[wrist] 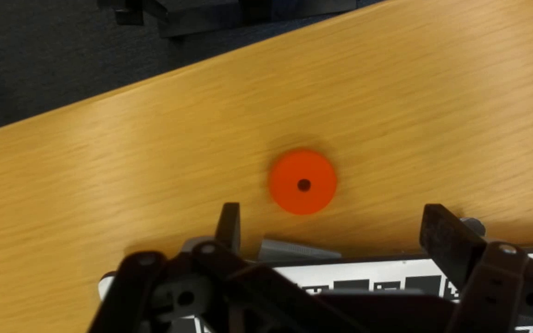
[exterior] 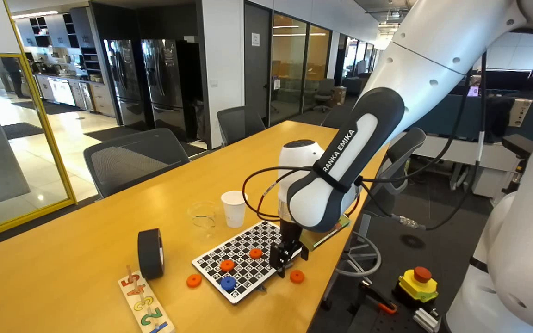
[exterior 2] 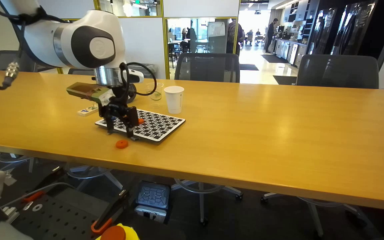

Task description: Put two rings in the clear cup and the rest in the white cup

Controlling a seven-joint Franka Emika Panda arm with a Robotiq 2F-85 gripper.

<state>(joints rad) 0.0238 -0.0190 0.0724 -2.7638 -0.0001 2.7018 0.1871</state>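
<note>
One black two-fingered gripper (wrist: 332, 212) at bottom of the wrist view, jaws wide apart, small round orange ring (wrist: 302, 172) flat on wooden table (wrist: 109, 185) at mid-frame. Lower middle of an exterior view, another orange ring (exterior: 194, 280) lies left of the black-and-white checkered board (exterior: 249, 274), two more orange rings (exterior: 227, 265) on it. Beyond the board, transparent cup (exterior: 201, 219) upright left of opaque white tapered cup (exterior: 234, 211).

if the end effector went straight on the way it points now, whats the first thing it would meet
Probably the orange ring on the table: in the wrist view it shows just beyond the open end effector. Depth is unclear, so the checkered board could come first.
</note>
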